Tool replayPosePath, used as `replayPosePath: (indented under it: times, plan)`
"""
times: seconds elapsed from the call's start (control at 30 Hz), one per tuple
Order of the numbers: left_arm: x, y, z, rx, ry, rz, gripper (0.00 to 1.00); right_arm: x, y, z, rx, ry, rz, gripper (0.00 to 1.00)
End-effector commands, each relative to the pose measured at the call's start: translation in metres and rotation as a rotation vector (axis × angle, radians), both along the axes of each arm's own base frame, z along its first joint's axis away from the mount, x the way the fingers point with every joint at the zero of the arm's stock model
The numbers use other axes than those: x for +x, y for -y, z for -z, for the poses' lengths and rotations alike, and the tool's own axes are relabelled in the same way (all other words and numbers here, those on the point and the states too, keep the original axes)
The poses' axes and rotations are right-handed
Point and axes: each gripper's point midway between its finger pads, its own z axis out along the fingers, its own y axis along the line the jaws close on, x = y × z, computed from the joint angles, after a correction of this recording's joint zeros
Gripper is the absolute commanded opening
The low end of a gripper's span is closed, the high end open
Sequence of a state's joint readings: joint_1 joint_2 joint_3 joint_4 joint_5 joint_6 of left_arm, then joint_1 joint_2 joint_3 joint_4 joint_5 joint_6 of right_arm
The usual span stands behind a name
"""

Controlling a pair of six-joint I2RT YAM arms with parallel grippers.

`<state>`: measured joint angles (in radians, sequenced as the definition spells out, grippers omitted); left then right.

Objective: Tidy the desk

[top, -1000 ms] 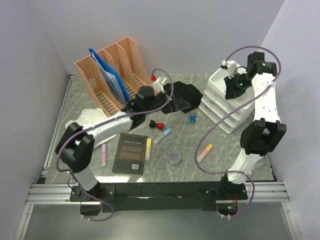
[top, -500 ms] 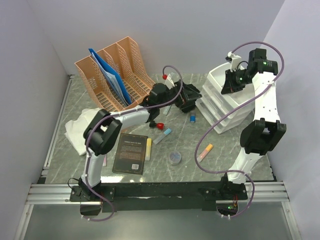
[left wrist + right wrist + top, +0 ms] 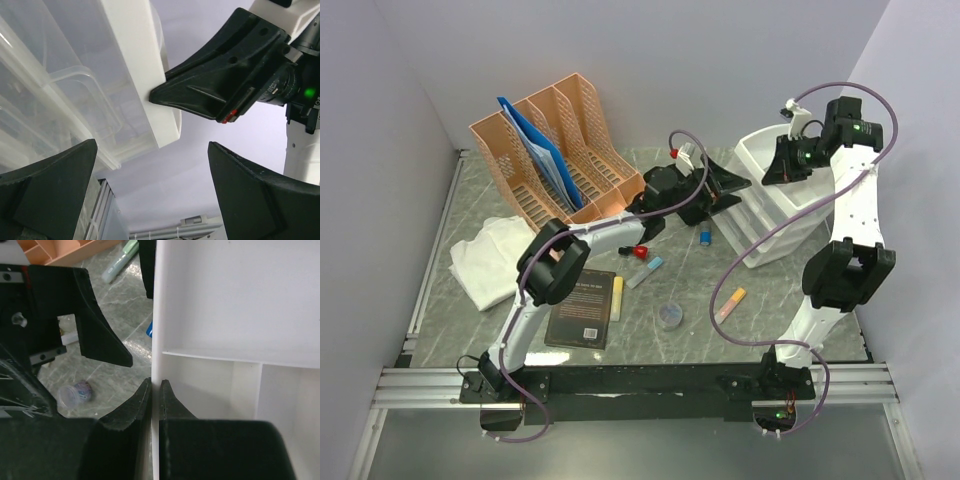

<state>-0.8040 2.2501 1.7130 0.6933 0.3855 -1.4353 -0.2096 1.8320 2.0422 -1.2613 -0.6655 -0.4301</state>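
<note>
Right gripper (image 3: 155,383): jaws clamped on the rim of the white drawer unit (image 3: 240,300), far right on the marble worktop (image 3: 695,285). Left gripper (image 3: 152,146): jaws spread wide, empty, beside that unit.

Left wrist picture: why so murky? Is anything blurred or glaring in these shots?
Left wrist view: dark jaws at the bottom are soft-edged, out of focus; the clear drawers look hazy. Right wrist view: the white tray is bright, not glaring; its jaws blur too. Top view: sharp, even light, soft shadows on the desk.
</note>
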Motion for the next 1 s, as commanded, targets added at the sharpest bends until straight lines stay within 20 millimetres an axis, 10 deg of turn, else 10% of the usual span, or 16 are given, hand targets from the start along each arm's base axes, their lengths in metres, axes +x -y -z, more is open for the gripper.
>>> replayPosePath:
  times: [0.0, 0.97]
  plan:
    - [0.003, 0.009, -0.027, -0.074, 0.010, -0.050, 0.99, -0.006, -0.017, -0.059, 0.106, 0.154, -0.031, 0.00]
    - [0.033, 0.047, -0.014, 0.030, -0.089, -0.252, 0.99, -0.025, -0.030, -0.074, 0.208, 0.162, -0.072, 0.00]
